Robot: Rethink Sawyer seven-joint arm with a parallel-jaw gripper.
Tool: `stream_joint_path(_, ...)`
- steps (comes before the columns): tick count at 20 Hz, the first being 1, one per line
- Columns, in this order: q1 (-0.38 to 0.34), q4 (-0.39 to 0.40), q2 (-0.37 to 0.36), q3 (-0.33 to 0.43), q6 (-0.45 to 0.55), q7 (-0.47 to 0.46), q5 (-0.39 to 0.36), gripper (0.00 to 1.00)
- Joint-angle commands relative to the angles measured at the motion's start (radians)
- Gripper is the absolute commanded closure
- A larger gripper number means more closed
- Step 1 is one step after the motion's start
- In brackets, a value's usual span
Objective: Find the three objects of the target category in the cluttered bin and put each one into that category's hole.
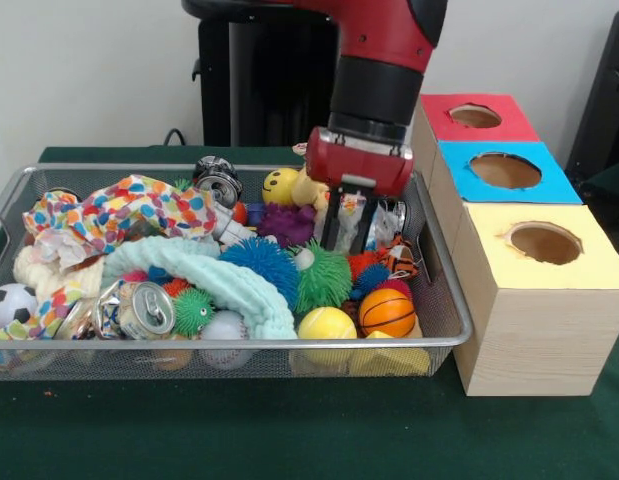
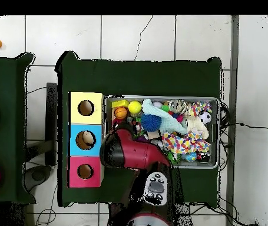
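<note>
A wire-mesh metal bin (image 1: 444,300) sits on the green-covered tabletop (image 1: 289,430), heaped with toys. The red and black arm comes down over the bin's right part, and its pincer (image 1: 347,232) reaches into the clutter there; dark fingers (image 1: 332,225) stand on either side of a crinkly, shiny packet (image 1: 351,218), but whether they are clamped on it cannot be told.

Round balls lie along the near side: a smooth yellow ball (image 1: 326,324), a ribbed orange basketball (image 1: 387,312), a white ball (image 1: 225,327), and a black-and-white soccer ball (image 1: 11,303) at the left end. Spiky rubber balls in blue (image 1: 259,262) and green (image 1: 322,278) sit in the middle, beside a soft mint-green fabric ring (image 1: 204,275). A dented drink can (image 1: 147,310) lies on its side.

Just beside the bin stand three wooden boxes with round holes on top: yellow (image 1: 544,250), blue (image 1: 504,172), red (image 1: 474,117).
</note>
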Motion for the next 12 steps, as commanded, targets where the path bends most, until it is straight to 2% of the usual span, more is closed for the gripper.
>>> stream_joint_path(1, -0.051, 0.112, -0.177, 0.104, 0.226, 0.1, -0.022, 1.0)
stream_joint_path(3, -0.054, 0.11, -0.193, 0.102, 0.245, 0.09, -0.029, 1.0)
stream_joint_path(4, -0.035, 0.097, -0.196, 0.077, 0.259, 0.091, -0.028, 1.0)
stream_joint_path(5, 0.004, 0.077, -0.193, 0.027, 0.27, 0.099, -0.031, 1.0)
stream_joint_path(9, 0.264, -0.059, -0.109, -0.297, 0.412, 0.206, -0.012, 1.0)
stream_joint_path(11, 0.36, -0.101, -0.061, -0.411, 0.463, 0.26, 0.006, 1.0)
stream_joint_path(12, 0.383, -0.107, -0.05, -0.431, 0.478, 0.274, 0.015, 1.0)
